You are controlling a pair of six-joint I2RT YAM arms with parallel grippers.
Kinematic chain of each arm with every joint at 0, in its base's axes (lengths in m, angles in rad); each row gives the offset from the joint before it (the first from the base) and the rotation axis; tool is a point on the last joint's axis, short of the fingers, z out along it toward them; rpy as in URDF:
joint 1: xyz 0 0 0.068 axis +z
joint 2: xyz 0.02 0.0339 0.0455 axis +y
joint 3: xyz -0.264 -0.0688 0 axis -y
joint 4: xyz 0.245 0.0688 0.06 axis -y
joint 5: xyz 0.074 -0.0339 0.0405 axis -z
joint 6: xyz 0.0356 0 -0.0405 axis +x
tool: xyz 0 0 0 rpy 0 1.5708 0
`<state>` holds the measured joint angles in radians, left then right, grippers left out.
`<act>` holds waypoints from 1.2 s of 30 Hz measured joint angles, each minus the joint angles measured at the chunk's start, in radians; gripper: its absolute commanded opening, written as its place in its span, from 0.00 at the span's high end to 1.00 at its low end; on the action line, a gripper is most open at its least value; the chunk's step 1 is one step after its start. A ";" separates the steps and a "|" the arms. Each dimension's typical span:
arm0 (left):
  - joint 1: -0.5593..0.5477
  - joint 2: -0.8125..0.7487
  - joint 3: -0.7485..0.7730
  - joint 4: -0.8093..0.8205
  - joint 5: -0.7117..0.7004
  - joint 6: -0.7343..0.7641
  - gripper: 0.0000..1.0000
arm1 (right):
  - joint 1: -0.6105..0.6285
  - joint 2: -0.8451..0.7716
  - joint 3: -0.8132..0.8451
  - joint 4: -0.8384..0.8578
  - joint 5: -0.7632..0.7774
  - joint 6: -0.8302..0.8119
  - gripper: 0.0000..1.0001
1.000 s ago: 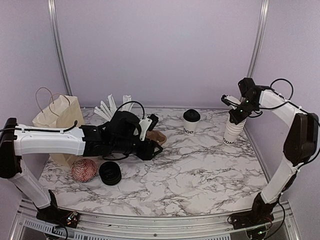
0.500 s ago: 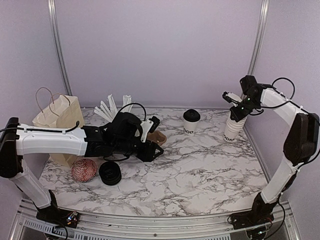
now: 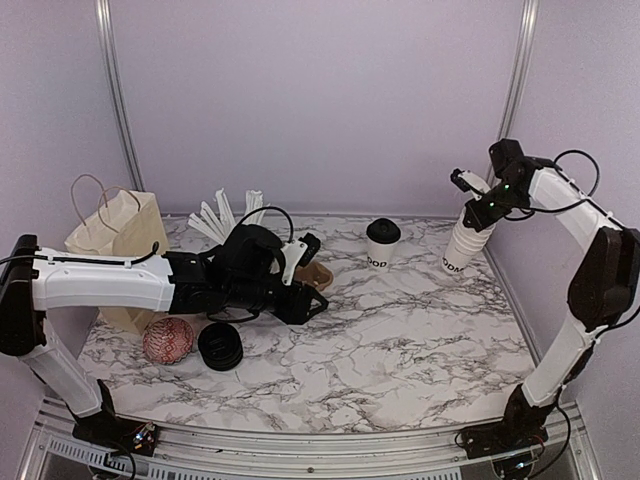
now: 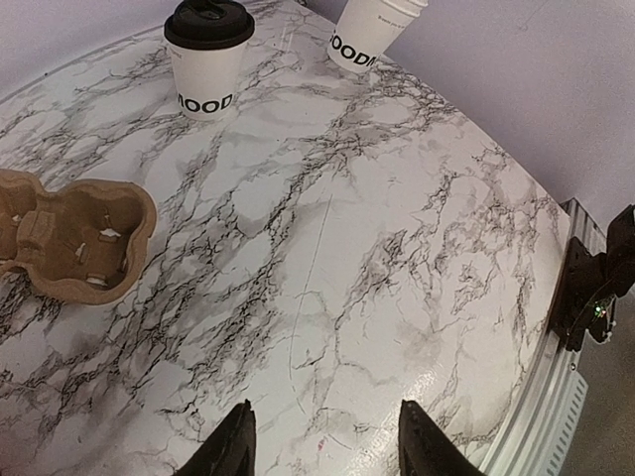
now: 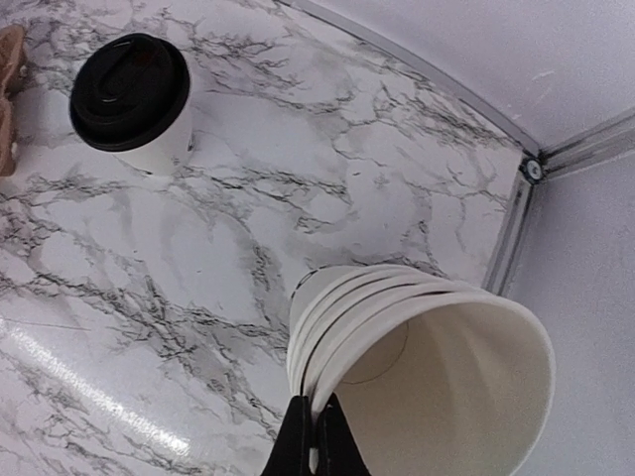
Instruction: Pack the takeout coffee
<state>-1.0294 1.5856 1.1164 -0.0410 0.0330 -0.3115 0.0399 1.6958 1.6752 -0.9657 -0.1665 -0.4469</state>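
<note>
Rightward, right pincer [image 5: 313, 438] pinching rim of tilted cup stack [image 5: 417, 367]; left pincer [image 4: 322, 441] half-open, empty

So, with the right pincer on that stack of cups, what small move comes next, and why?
Probably a short upward lift: the right pincer is shut on the top rim of the cup stack, which leans tilted with all its cups nested, so none has separated yet.

Marble table [image 3: 400, 330] (lidded cup [image 3: 382, 245], brown carrier [image 4: 74, 233])
</note>
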 measured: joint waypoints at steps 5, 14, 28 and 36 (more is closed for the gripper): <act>0.000 0.002 0.000 0.000 0.011 -0.008 0.50 | 0.005 -0.026 -0.033 0.009 0.013 -0.016 1.00; 0.000 0.005 0.000 0.000 0.012 -0.026 0.50 | -0.005 -0.037 -0.046 0.052 0.054 -0.029 1.00; -0.002 0.005 0.000 0.000 0.001 -0.036 0.50 | -0.010 -0.028 0.065 0.007 -0.007 -0.021 1.00; -0.005 0.003 0.001 -0.019 -0.058 0.005 0.50 | 0.065 -0.148 0.066 0.006 0.074 -0.013 1.00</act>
<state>-1.0344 1.5890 1.1172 -0.0597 -0.0254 -0.3069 0.1051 1.5475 1.7412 -0.9592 -0.0921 -0.4603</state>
